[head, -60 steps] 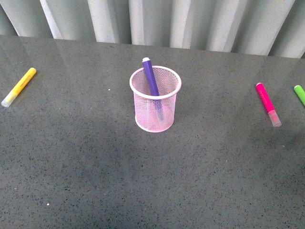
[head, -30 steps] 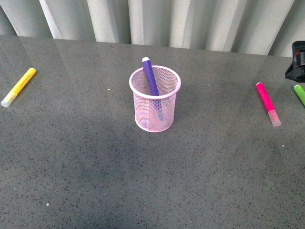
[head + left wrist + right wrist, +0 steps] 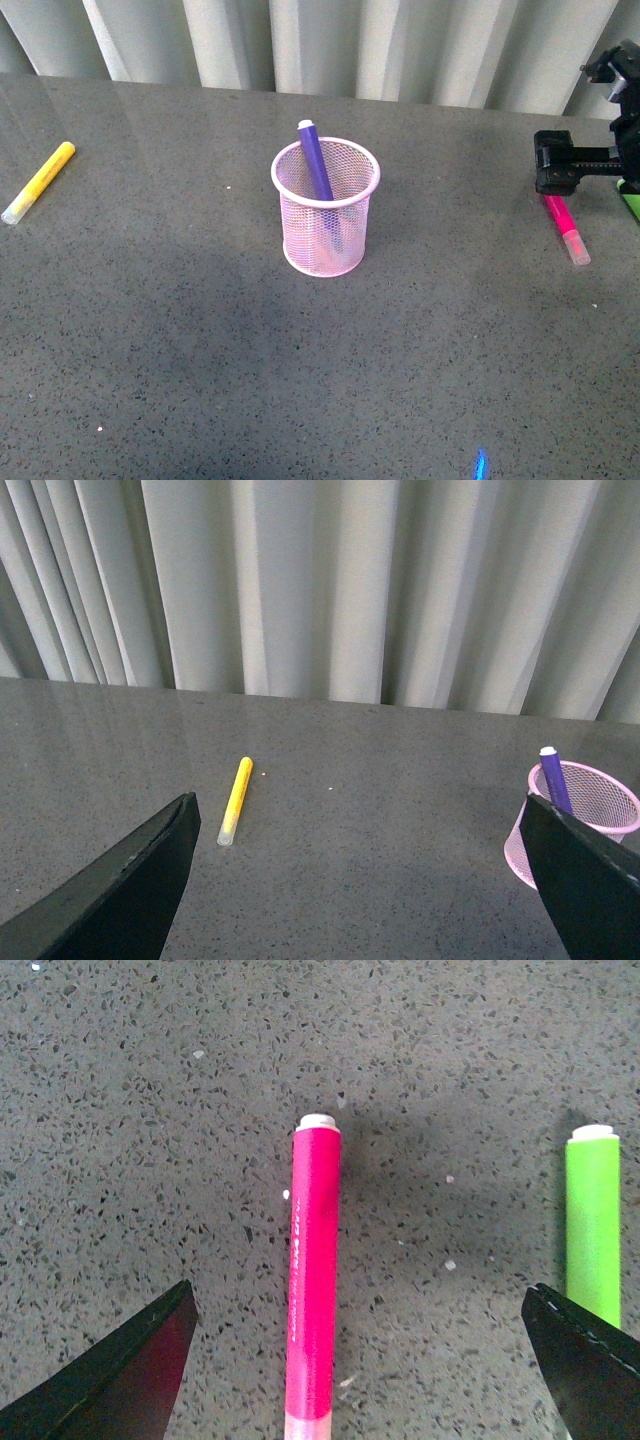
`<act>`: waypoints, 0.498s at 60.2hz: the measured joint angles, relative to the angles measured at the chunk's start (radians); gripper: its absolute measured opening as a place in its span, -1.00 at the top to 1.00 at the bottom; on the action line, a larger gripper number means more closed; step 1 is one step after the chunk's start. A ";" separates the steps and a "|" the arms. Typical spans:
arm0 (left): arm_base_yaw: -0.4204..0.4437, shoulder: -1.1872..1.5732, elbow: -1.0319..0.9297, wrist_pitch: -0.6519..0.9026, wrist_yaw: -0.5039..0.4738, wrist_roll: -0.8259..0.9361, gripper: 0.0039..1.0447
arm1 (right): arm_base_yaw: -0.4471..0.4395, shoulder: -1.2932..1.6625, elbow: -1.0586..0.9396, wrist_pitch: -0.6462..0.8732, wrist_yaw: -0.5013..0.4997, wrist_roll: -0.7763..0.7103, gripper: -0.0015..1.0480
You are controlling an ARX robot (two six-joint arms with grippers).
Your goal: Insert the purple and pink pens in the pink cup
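We see the pink cup (image 3: 326, 210) standing upright near the middle of the grey speckled table (image 3: 200, 350). The purple pen (image 3: 316, 160) is already inside it, leaning toward 11 o'clock with its pale end poking above the rim. From the left wrist view the same cup (image 3: 580, 825) and purple pen (image 3: 552, 778) show at the right edge of the view.

The pink pen (image 3: 566, 226) is not yet in the cup. It lies flat on the table at about 3 o'clock from the cup, well apart from it, with its clear cap pointing toward 5 o'clock. The right arm (image 3: 600, 160) hangs over the pen's far end and hides that end from the front.

In the right wrist view we find the right fingers (image 3: 120, 1380) spread wide, one on each side of the pink pen (image 3: 313, 1280), touching nothing. The green marker (image 3: 592, 1230) lies parallel to the pink pen, just beside it. It sits close to the inner edge of one finger.

The left fingers (image 3: 110, 890) are likewise spread apart and grasp nothing, held above the table. A yellow marker (image 3: 38, 182) lies at 9 o'clock from the cup, well apart from it, near the table's edge. A pale pleated curtain (image 3: 300, 580) hangs behind the table.
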 joint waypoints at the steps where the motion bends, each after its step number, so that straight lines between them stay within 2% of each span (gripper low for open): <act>1: 0.000 0.000 0.000 0.000 0.000 0.000 -0.88 | 0.001 0.004 0.004 0.000 0.000 0.001 -0.87; 30: 0.000 0.000 0.000 0.000 0.000 0.000 -0.88 | 0.031 0.116 0.105 -0.017 -0.003 0.037 -0.87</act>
